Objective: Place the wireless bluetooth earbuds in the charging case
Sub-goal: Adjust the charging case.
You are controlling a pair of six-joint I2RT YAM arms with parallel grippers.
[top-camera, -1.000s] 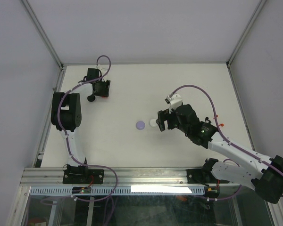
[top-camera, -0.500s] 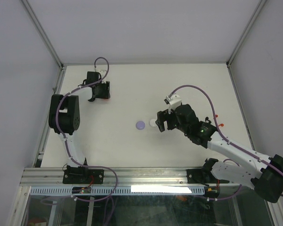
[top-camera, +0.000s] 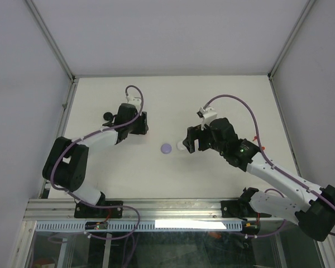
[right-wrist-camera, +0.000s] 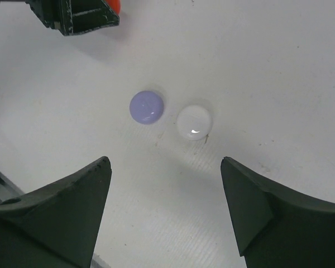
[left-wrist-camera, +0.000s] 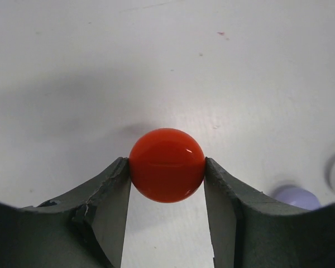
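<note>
Built from white links and black joints: left arm (top-camera: pixel 67 167), right arm (top-camera: pixel 279 178). Trails looping purple cables (top-camera: pixel 230 96) (green light (top-camera: pixel 241 149) on right forearm). Ends in dark grey wedge fingers (left-wrist-camera: pixel 100 212), chipped.

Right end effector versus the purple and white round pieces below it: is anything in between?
Nothing visible. The right end effector hangs open over the purple piece and the white piece, which lie side by side. The left end effector, shut on a red ball, is off to the side.
</note>
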